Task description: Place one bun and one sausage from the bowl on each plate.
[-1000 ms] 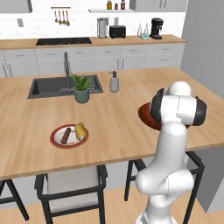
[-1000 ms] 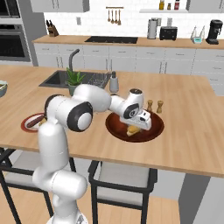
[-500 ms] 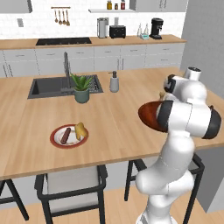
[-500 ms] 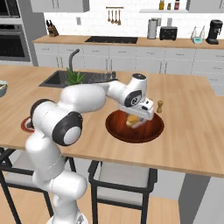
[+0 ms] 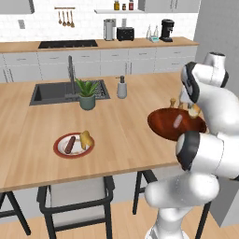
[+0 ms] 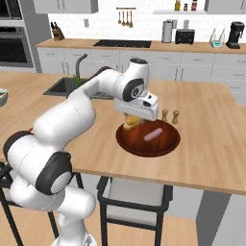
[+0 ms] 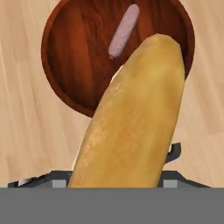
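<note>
While lifted above the bowl (image 6: 149, 139) and its sausage (image 7: 124, 29), clamped on a bun (image 7: 131, 118); no legible writing anywhere.

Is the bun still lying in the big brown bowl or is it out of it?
Out. In the hand view the bun fills the foreground at the end effector, with the bowl and one sausage well below it.

Counts: 1 bowl (image 6: 166, 146), dark red-brown, near the counter (image 5: 121, 126) right front edge. 2 buns: 1 bun (image 7: 135, 118) above the bowl, 1 on the plate (image 5: 60, 150). 2 sausages: 1 in the bowl (image 6: 153, 135), 1 on the plate (image 5: 69, 144). 1 plate, left front. 2 small shakers (image 6: 170, 116). 1 potted plant (image 5: 87, 92). 1 soap dispenser (image 5: 122, 87).
</note>
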Motion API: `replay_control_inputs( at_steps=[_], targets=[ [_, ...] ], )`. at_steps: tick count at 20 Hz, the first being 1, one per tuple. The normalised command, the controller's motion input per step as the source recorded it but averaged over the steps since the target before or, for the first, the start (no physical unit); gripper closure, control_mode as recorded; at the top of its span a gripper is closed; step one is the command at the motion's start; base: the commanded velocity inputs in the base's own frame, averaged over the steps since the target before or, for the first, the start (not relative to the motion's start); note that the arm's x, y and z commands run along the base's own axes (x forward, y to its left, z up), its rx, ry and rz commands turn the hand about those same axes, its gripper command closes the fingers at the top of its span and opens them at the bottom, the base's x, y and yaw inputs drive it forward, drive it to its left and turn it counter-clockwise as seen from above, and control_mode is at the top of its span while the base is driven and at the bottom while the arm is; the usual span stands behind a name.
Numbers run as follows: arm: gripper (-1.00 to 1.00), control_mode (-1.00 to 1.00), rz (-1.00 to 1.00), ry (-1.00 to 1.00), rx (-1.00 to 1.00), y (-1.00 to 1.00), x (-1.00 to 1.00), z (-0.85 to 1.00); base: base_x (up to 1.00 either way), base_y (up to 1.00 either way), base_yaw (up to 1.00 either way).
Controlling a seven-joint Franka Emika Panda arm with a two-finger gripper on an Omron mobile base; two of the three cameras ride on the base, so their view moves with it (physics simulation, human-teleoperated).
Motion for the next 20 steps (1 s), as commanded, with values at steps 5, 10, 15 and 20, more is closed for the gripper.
replay_control_inputs(
  at_steps=[5, 10, 15, 20],
  targets=[
    [1.00, -1.00, 0.11, 0.00, 0.00, 0.84, -1.00, 0.63, 0.00, 0.00, 0.00],
    [1.00, -1.00, 0.11, 0.00, 0.00, 0.87, -0.94, 0.21, 0.00, 0.00, 0.00],
    [1.00, 1.00, 0.00, 0.00, 0.00, 0.00, 0.00, 0.00, -1.00, 0.85, 0.10],
    [1.00, 1.00, 0.00, 0.00, 0.00, 0.00, 0.00, 0.00, -0.59, 1.00, 0.04]
  ],
)
